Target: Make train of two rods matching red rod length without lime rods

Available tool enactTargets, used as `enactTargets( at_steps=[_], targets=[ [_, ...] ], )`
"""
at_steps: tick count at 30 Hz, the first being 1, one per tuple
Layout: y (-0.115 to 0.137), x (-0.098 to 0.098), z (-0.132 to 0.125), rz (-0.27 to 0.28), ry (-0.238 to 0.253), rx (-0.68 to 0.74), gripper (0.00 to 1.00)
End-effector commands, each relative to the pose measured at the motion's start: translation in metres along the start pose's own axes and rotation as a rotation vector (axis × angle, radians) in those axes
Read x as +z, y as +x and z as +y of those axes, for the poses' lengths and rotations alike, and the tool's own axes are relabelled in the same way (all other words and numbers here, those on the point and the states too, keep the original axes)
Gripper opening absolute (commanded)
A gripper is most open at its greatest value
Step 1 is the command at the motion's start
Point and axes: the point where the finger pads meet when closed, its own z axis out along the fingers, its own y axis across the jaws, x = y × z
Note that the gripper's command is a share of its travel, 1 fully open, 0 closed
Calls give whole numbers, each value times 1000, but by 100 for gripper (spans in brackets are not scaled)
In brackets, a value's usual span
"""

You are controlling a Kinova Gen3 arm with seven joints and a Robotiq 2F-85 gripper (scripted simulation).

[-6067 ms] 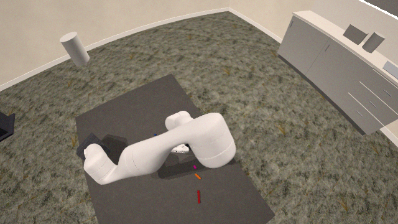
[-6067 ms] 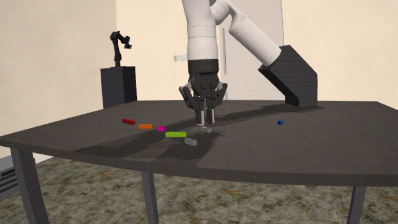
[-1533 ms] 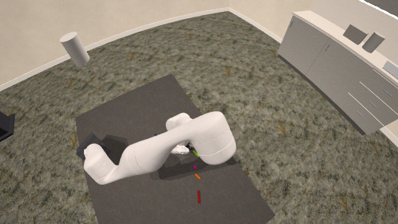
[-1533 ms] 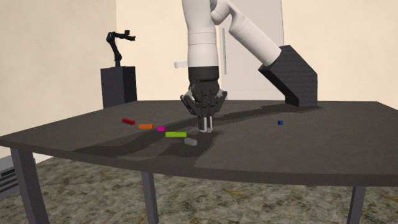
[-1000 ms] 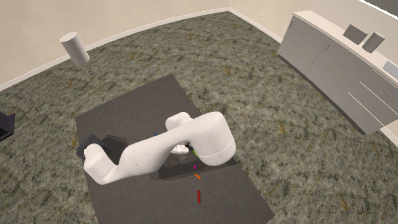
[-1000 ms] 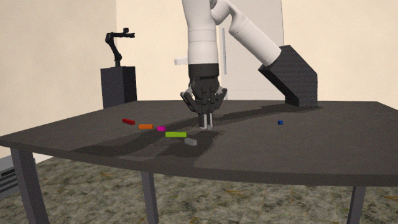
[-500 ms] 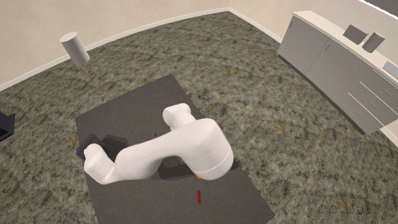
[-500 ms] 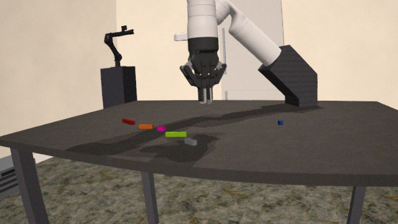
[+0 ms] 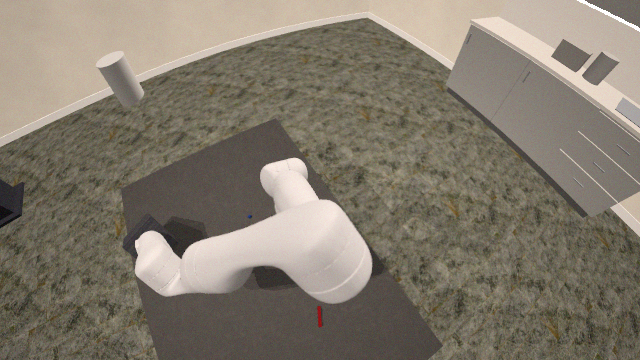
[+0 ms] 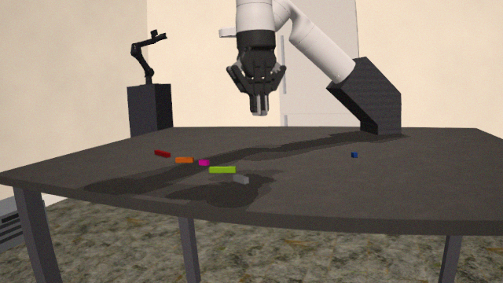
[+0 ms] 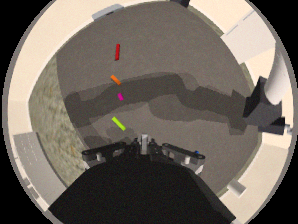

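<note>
My gripper (image 10: 259, 111) hangs high above the middle of the table, fingers pointing down. It holds nothing. On the table lie the red rod (image 10: 162, 153), the orange rod (image 10: 184, 159), the magenta rod (image 10: 203, 162) and the lime rod (image 10: 222, 170), in a loose line with gaps. The grey rod (image 10: 240, 179) lies flat just in front of the lime one. A blue rod (image 10: 354, 155) lies alone at the right. In the top view the arm hides the gripper; the red rod (image 9: 320, 316) and blue rod (image 9: 249, 216) show.
The arm's dark base block (image 10: 369, 98) stands at the table's back right. A black pedestal with a small arm (image 10: 149, 106) stands behind the table's left. Cabinets (image 9: 545, 115) line the far wall.
</note>
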Motion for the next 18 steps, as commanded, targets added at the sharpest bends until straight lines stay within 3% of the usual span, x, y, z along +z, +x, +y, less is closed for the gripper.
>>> enactTargets(
  at_steps=[1, 10, 18],
  targets=[
    [3, -1, -1, 5, 2, 3, 5],
    [1, -1, -2, 5, 2, -12, 5],
    [-17, -1, -7, 4, 6, -115, 5]
  ],
)
